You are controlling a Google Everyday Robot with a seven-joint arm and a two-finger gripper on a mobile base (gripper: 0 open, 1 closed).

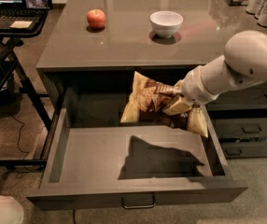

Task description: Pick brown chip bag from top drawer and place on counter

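Note:
The brown chip bag (150, 104), dark brown and cream-yellow, hangs in the air above the back of the open top drawer (96, 160), just below the counter's front edge. My gripper (179, 101) is shut on the bag's right side, coming in from the right on a white arm (245, 64). The bag casts a shadow on the drawer's flat bottom. The glossy grey counter (129, 41) lies above and behind the bag.
A red apple (96, 18) and a white bowl (166, 22) sit on the counter. Cans (266, 3) stand at its far right. Narrower stacked drawers (245, 129) are at the right. A desk with a laptop (12, 13) stands at the left.

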